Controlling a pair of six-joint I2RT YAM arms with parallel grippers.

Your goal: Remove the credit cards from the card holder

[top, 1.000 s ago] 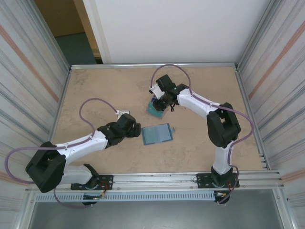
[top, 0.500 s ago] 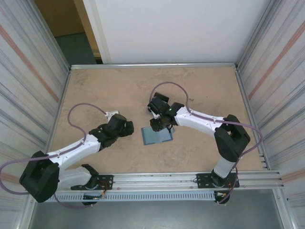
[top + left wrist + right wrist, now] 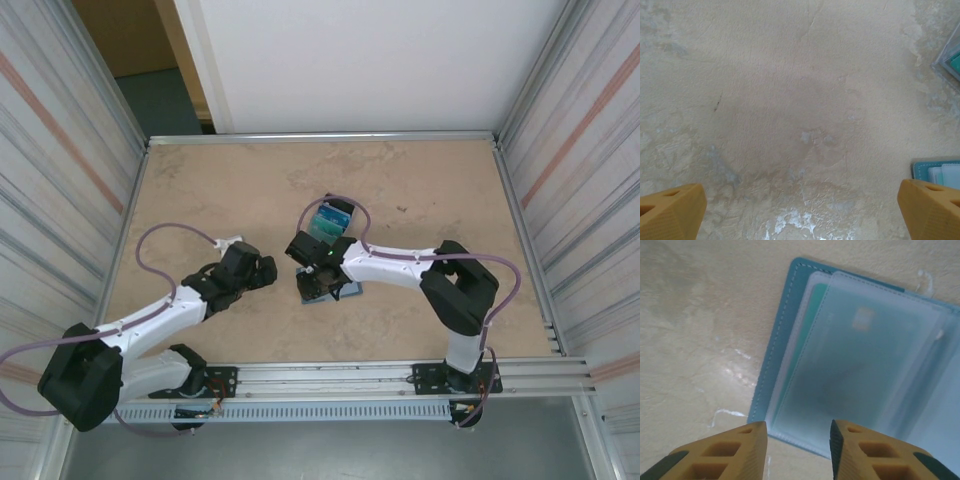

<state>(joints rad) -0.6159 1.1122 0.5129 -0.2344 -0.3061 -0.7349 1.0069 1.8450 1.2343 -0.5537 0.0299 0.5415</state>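
The card holder (image 3: 775,355) lies open on the table, with a teal stitched border and pale translucent pockets. A teal-green credit card (image 3: 807,325) with a gold chip shows through the pocket. My right gripper (image 3: 799,450) hovers over the holder's near-left corner, open, with nothing between its fingers. From the top view the right gripper (image 3: 315,280) covers most of the card holder (image 3: 347,291). My left gripper (image 3: 268,270) sits just left of it, and in its wrist view the left gripper (image 3: 800,220) is wide open over bare table, the card holder's corner (image 3: 927,170) by its right finger.
A small clear tray (image 3: 330,222) holding teal and blue cards stands just behind the card holder; its corner (image 3: 950,57) shows at the upper right in the left wrist view. Metal rails edge the table, with corrugated walls on both sides.
My right gripper swung from the tray at the back down and left onto the card holder, its jaws a little wider. My left arm pulled back slightly to the left.
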